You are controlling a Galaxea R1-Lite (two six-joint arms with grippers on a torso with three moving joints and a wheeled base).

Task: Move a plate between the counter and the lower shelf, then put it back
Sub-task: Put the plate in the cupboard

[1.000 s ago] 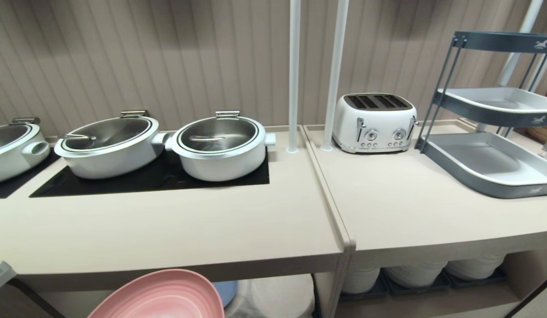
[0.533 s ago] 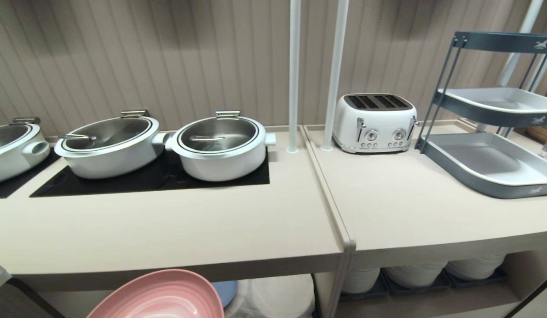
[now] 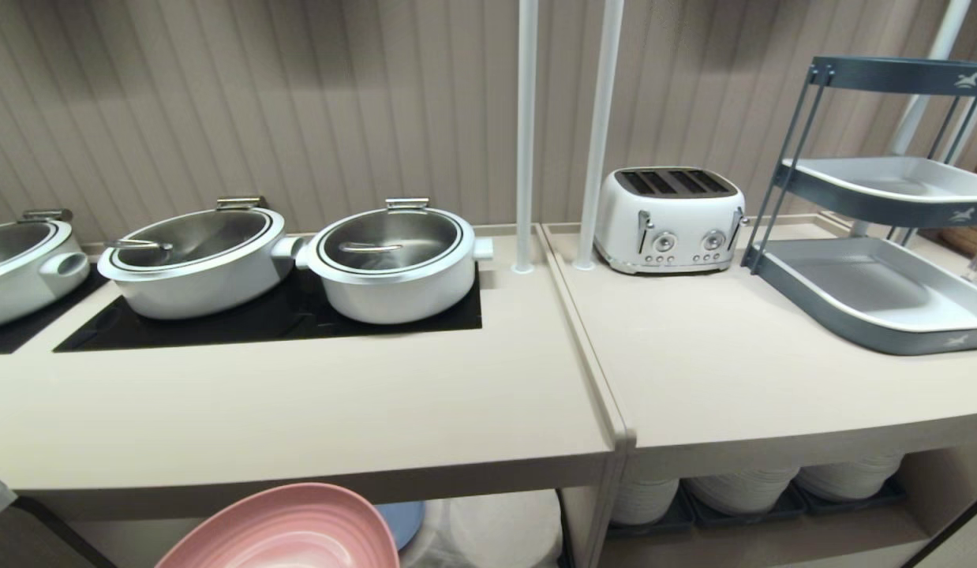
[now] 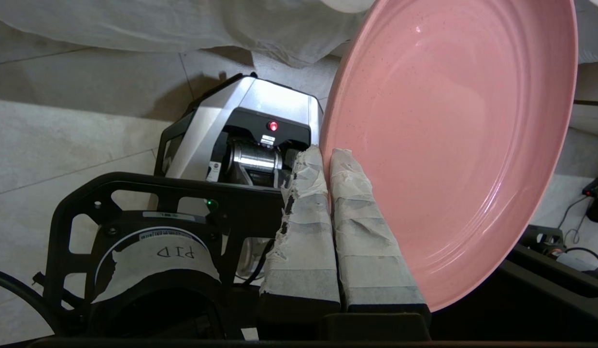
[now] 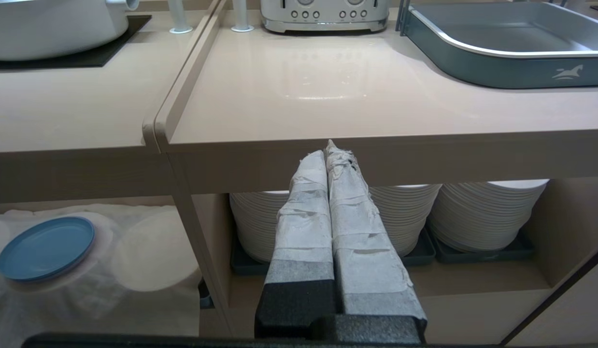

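Observation:
The pink plate (image 3: 291, 532) hangs tilted in front of the counter (image 3: 299, 426), just under its front edge. In the left wrist view my left gripper (image 4: 324, 157) is shut on the plate (image 4: 448, 145), its taped fingers pinching the rim, one on each face. Behind the plate lies the lower shelf (image 5: 149, 251), draped in white cloth. My right gripper (image 5: 330, 147) is shut on nothing and held still before the front edge of the adjoining top. Neither gripper shows in the head view.
Three white lidded pots (image 3: 390, 260) stand on black hob panels (image 3: 260, 323). A blue plate (image 5: 45, 247) lies on the cloth. A white toaster (image 3: 668, 219), a grey tray rack (image 3: 875, 292) and two white poles (image 3: 525, 134) are further right, with stacked white plates (image 5: 487, 212) below.

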